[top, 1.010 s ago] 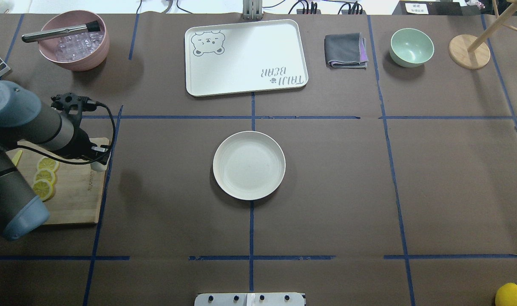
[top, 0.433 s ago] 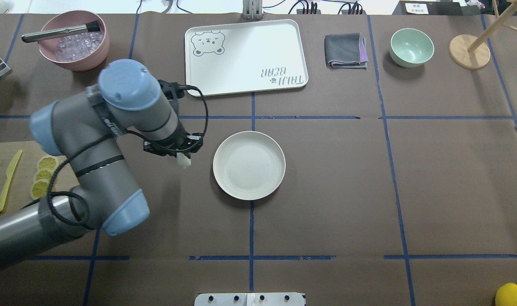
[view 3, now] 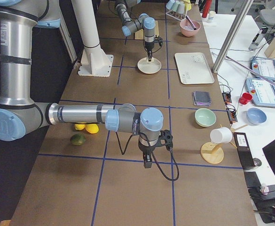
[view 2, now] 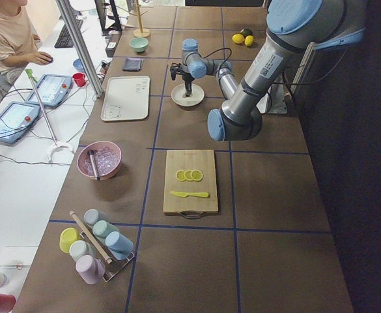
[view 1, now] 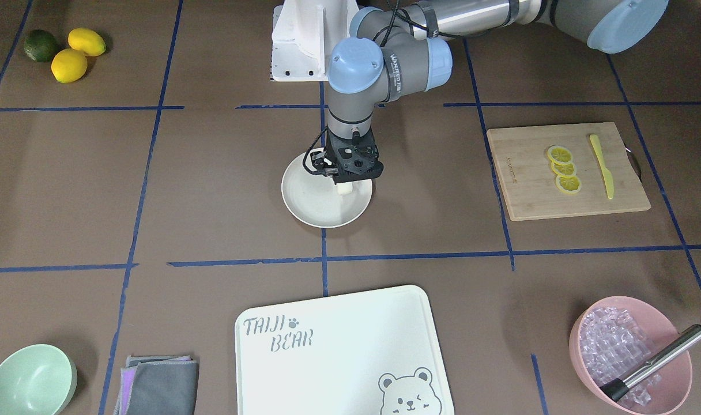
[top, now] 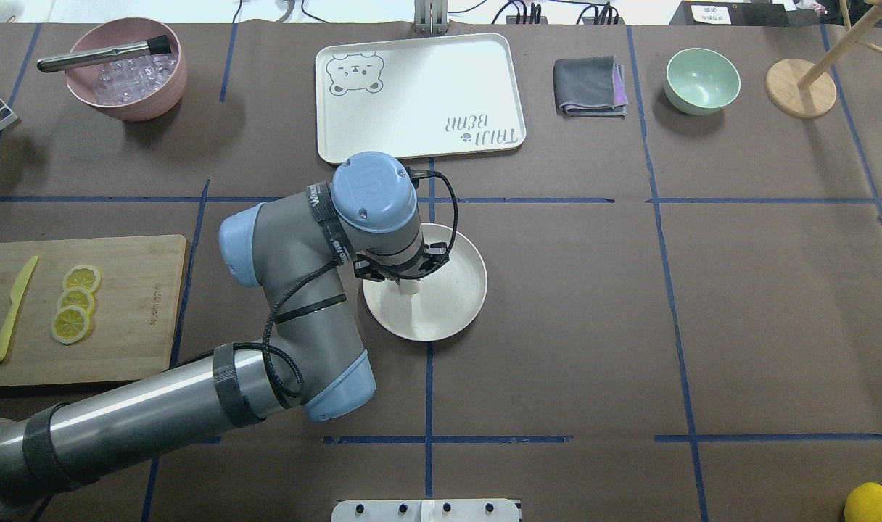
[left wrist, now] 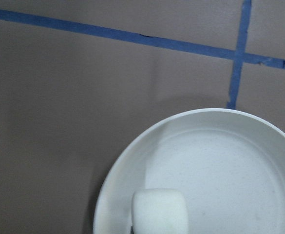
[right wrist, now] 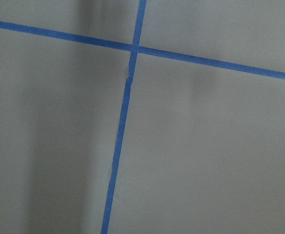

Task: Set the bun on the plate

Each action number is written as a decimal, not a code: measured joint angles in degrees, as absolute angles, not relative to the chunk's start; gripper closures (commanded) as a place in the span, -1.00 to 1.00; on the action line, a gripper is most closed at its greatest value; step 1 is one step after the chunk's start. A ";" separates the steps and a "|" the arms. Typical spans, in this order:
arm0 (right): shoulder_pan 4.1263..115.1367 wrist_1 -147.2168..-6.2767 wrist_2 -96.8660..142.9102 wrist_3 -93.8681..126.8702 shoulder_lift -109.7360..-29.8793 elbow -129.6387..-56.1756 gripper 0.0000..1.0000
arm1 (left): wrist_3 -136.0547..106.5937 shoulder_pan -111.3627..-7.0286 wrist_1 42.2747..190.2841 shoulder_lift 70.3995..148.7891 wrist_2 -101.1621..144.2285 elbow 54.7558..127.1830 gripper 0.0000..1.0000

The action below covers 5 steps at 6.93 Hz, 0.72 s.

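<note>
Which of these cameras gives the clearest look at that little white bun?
The left wrist view: the bun looms large over the plate. Front-facing and overhead show only a white speck beneath the left gripper. Side views are too distant, and the right wrist view misses it.

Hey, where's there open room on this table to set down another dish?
Bare: the brown paper between the round cream plate and the mint-green bowl, on the robot's side of the folded grey cloth. Crowded: the plate, where the left gripper is releasing the small white bun, and the arm's span toward the wooden cutting board.
</note>
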<state>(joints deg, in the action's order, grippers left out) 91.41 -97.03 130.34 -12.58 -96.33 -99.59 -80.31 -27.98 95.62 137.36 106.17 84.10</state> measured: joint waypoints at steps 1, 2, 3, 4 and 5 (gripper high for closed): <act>91.41 -97.03 130.34 -12.57 -96.33 -99.58 -1.00 | -80.51 -27.06 97.15 137.75 105.56 82.49 -0.44; 91.41 -97.03 130.34 -12.57 -96.33 -99.58 -1.00 | -80.54 -26.50 97.84 137.93 105.15 81.89 -0.99; 91.41 -97.03 130.34 -12.54 -96.33 -99.59 -1.00 | -80.44 -26.24 98.08 137.97 105.00 81.85 -1.00; 91.41 -97.03 130.34 -12.46 -96.33 -99.68 -1.00 | -80.19 -26.19 98.06 137.91 105.04 82.32 -1.00; 91.41 -97.03 130.34 -12.37 -96.31 -99.74 -1.00 | -79.17 -26.55 97.62 137.49 105.62 83.79 -1.00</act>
